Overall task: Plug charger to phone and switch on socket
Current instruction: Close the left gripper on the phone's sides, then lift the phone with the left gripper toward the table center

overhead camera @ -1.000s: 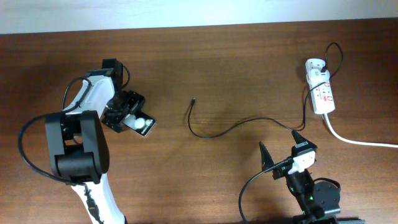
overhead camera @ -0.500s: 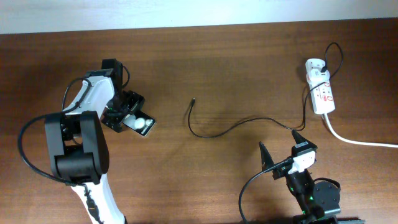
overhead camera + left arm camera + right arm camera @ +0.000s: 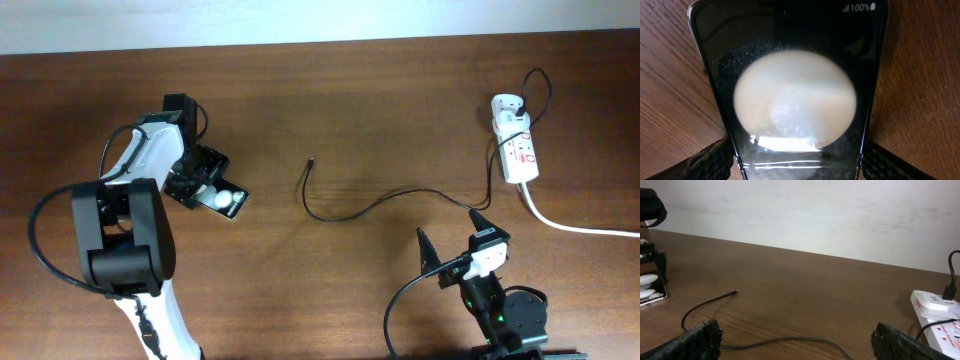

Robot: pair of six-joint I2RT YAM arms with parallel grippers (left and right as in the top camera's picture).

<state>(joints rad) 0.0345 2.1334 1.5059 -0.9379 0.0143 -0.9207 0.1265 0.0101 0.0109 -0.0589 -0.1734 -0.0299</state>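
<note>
The phone (image 3: 224,200), a glossy black slab with white round reflections, lies on the table at the left. My left gripper (image 3: 208,192) is closing on it, a finger at each long edge; the phone fills the left wrist view (image 3: 790,100). The charger's thin black cable (image 3: 370,205) curves across the middle of the table, its plug tip (image 3: 312,159) free. Its white adapter (image 3: 507,105) sits in the socket (image 3: 520,152), a white power strip at the far right. My right gripper (image 3: 449,226) is open and empty, near the front edge, above the cable (image 3: 775,341).
The strip's thick white cord (image 3: 575,226) runs off the right edge. The right wrist view shows the strip (image 3: 940,322) at right, the phone (image 3: 650,287) far left, and a pale wall behind the table.
The left gripper and the phone have barely moved. The right arm and the cable have not moved.
</note>
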